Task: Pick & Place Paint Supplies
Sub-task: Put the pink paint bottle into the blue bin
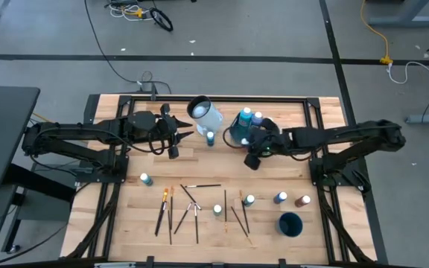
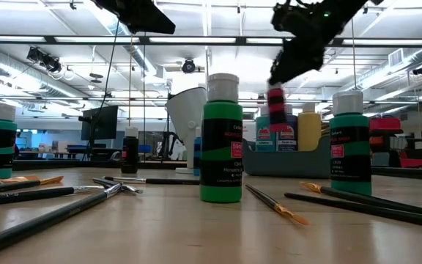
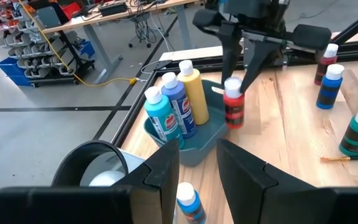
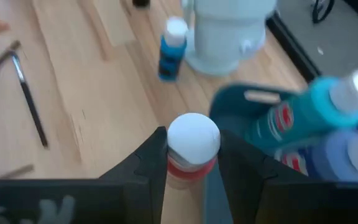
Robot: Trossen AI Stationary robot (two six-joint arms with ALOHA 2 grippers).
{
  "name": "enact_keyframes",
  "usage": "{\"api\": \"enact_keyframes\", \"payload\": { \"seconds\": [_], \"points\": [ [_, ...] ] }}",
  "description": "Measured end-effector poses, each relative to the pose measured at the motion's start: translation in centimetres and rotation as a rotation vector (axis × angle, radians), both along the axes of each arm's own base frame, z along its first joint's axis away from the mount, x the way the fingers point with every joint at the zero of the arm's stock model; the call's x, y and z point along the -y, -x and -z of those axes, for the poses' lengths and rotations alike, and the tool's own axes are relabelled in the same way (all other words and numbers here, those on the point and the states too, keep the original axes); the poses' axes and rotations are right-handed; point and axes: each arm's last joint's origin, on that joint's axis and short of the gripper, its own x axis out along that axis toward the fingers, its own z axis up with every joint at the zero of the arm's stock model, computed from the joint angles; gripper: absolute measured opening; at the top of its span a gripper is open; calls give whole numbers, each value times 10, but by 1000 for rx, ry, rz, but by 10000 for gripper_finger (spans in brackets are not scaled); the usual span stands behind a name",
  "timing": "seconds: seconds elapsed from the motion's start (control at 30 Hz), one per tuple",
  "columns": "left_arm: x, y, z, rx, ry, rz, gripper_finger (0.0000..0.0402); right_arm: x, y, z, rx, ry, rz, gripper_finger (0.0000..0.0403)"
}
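My right gripper (image 1: 253,158) is shut on a red, white-capped paint bottle (image 3: 233,107) and hangs just by the near side of the teal tub (image 3: 197,140). The tub holds a teal bottle (image 3: 160,115), a blue bottle (image 3: 178,106) and a yellow bottle (image 3: 193,93), all upright. My left gripper (image 3: 197,168) is open and empty, above the table left of the pale jug (image 1: 205,115), with a small blue bottle (image 1: 211,138) standing near it. Other bottles (image 1: 249,199) and several brushes (image 1: 192,205) lie on the near half of the table. My right gripper pinches the red bottle by its white cap (image 4: 193,138), one finger on each side. The fingers (image 3: 227,59) come from above, pointing down. The bottle hangs upright below them, lifted clear of the table, its base (image 2: 277,130) above the tub's rim.
A dark blue cup (image 1: 290,223) stands near the table's near right corner. Single bottles stand at the near left (image 1: 145,179) and near right (image 1: 280,197) (image 1: 304,201). A green bottle (image 2: 221,139) stands upright among the brushes. Bare wood lies between the two arms and the brushes.
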Motion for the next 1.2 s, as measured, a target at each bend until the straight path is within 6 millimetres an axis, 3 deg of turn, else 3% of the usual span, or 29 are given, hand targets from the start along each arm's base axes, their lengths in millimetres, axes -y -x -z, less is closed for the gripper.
{"api": "enact_keyframes", "payload": {
  "seconds": [0.63,0.93,1.2],
  "points": [
    [0,0,0,1,1,0,116,10,45,17,-459,10,100,116],
    [0,0,0,1,1,-1,116,34,53,19,-518,20,207,116],
    [0,0,0,1,0,0,116,56,66,42,-590,-4,265,116]
  ]
}}
